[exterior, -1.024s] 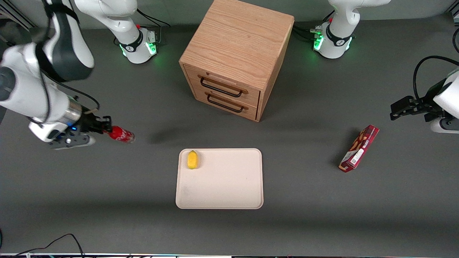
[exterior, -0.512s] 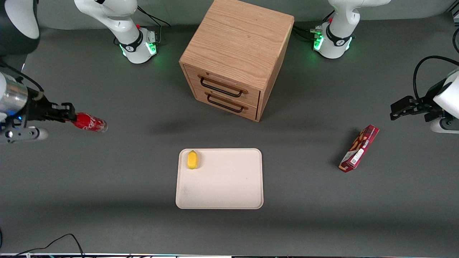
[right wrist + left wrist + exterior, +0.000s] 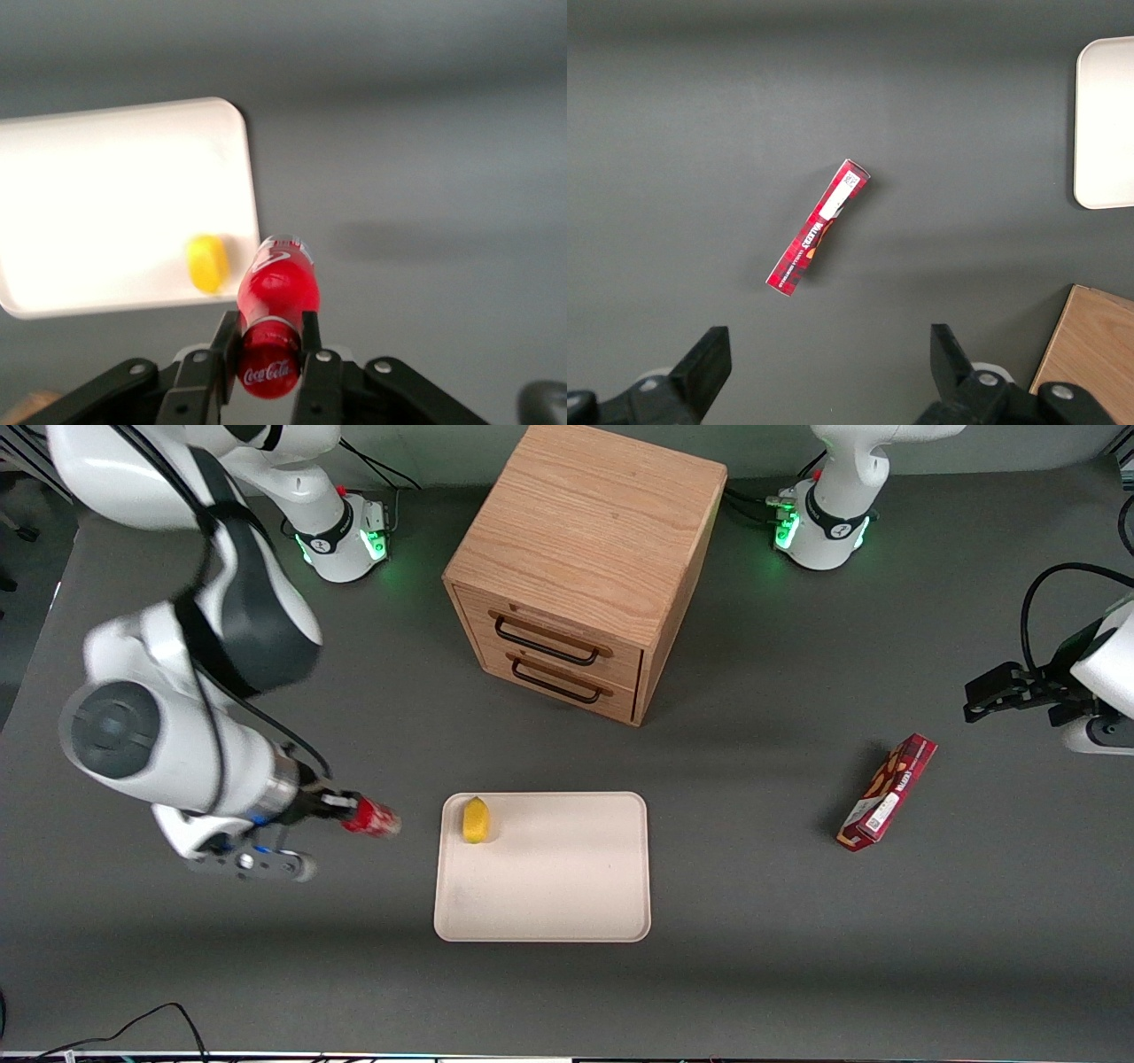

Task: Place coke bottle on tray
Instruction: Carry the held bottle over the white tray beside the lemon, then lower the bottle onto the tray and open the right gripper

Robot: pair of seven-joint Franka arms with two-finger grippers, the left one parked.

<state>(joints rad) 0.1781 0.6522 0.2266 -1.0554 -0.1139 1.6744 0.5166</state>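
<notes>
My right gripper (image 3: 341, 816) is shut on the coke bottle (image 3: 372, 818), a small red bottle held upright above the table, just off the tray's edge toward the working arm's end. In the right wrist view the fingers (image 3: 223, 341) clamp the bottle (image 3: 275, 305) at its cap end. The cream-beige tray (image 3: 567, 886) lies flat on the table, nearer the front camera than the drawer cabinet. It also shows in the right wrist view (image 3: 106, 177) and in the left wrist view (image 3: 1107, 124).
A yellow lemon (image 3: 476, 820) lies on the tray near the bottle, also in the right wrist view (image 3: 207, 263). A wooden drawer cabinet (image 3: 580, 567) stands mid-table. A red snack box (image 3: 887, 792) lies toward the parked arm's end, also in the left wrist view (image 3: 819, 227).
My gripper swung out toward the table's edge with the bottle, then came back toward the tray and nearer the front camera. The bottle is now just beside the tray.
</notes>
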